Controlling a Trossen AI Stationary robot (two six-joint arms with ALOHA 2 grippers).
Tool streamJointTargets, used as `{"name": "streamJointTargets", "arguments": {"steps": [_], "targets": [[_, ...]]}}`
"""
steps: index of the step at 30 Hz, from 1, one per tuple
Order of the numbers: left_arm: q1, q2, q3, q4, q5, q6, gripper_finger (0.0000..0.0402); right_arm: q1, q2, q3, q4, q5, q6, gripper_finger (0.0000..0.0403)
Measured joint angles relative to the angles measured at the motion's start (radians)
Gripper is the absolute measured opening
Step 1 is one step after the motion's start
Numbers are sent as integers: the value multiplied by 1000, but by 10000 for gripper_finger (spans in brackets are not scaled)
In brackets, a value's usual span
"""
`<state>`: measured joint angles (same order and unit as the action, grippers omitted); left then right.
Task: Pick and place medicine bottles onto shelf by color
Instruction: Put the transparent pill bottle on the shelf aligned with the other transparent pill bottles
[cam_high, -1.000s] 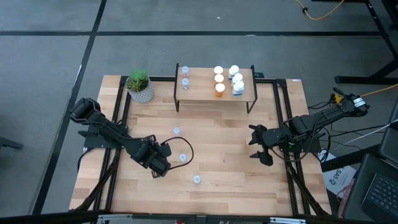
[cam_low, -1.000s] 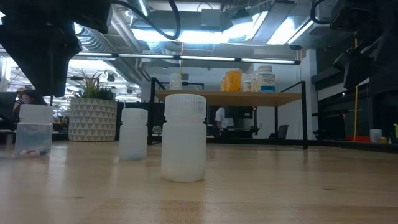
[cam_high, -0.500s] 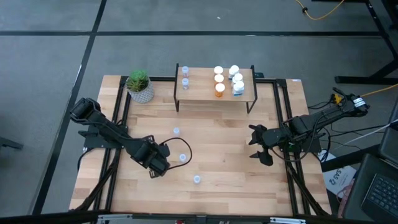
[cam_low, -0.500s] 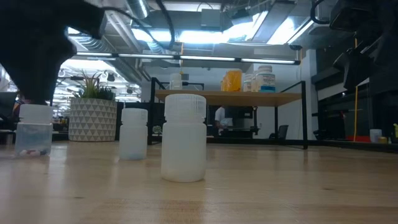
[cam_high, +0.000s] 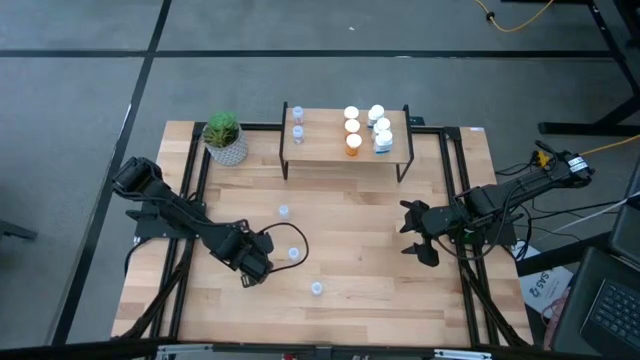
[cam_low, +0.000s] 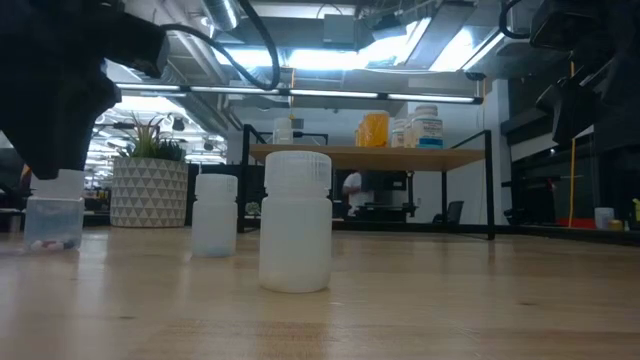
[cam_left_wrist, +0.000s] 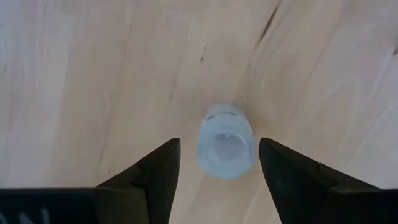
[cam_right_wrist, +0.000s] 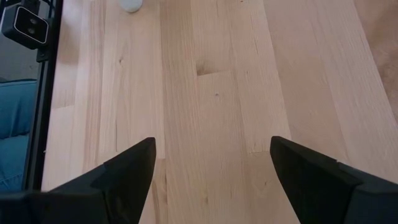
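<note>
Tabletop (cam_high: 360, 250) held loose bottles; left end effector (cam_left_wrist: 217, 163), spread, straddled a pale bottle (cam_left_wrist: 225, 140); closing was judged next.

Potted green plant (cam_high: 224, 137) at table's (cam_high: 370, 300) far-left corner — laptop (cam_high: 612, 300) off table's right edge.

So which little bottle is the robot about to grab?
Start at the shelf at the table's far edge, then come toward the near side, where four pale bottles stand loose. It is the leftmost bottle, the only one sitting between the open fingers of the left hand.
</note>
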<state>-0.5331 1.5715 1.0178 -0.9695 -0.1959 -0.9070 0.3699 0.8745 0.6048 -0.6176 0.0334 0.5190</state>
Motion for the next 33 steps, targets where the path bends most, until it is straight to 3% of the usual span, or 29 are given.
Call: {"name": "streamJointTargets", "arguments": {"steps": [33], "targets": [[0, 0, -2, 32, -7, -1, 212, 0, 0, 0, 0, 0, 0, 317]]}}
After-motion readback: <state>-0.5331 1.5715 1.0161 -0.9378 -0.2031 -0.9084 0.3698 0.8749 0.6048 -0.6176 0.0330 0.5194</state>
